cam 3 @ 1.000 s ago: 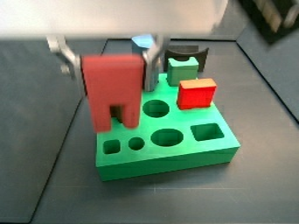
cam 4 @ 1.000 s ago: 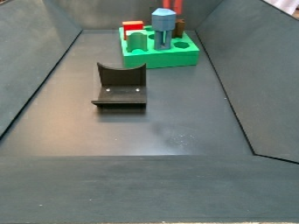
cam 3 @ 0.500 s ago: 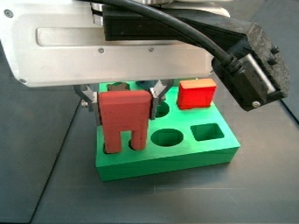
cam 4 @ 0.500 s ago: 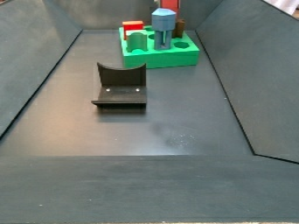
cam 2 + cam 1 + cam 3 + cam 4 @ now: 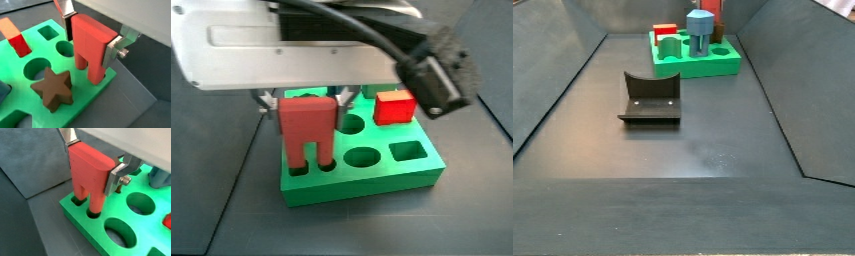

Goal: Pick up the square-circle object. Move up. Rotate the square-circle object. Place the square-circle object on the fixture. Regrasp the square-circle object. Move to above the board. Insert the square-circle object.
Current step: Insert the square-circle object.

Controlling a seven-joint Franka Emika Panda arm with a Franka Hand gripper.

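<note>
**Square-circle object lowered into the board, held by the gripper**

The gripper (image 5: 93,160) stood directly above the board (image 5: 140,240), at the board's corner. Its two silver fingers pinched the square-circle object (image 5: 90,173) between them, one finger (image 5: 67,135) on each flat side of the upper block. In both wrist views the object stood upright, block end up, with its two narrower legs pointing down. The leg tips reached into a small square hole and a small round hole in the board's top face near the corner; whether they were fully seated could not be told.

In a wrist view the gripper (image 5: 93,27) held the square-circle object (image 5: 90,42) at the edge of the board (image 5: 17,107). A dark brown star-shaped peg (image 5: 53,87) sat in the board just beside the object, and a bright red cube (image 5: 15,37) stood in the board near its far edge.

In a side view the gripper (image 5: 305,98) hung under the large grey wrist housing (image 5: 291,50), with the square-circle object (image 5: 306,125) upright over the left front part of the board (image 5: 372,185). The red cube (image 5: 396,107) sat on the rear right part of the board.

In a side view the fixture (image 5: 651,97) stood on the dark floor, well apart from the board (image 5: 700,66), which lay near the far end of the floor. The fixture held nothing.
</note>
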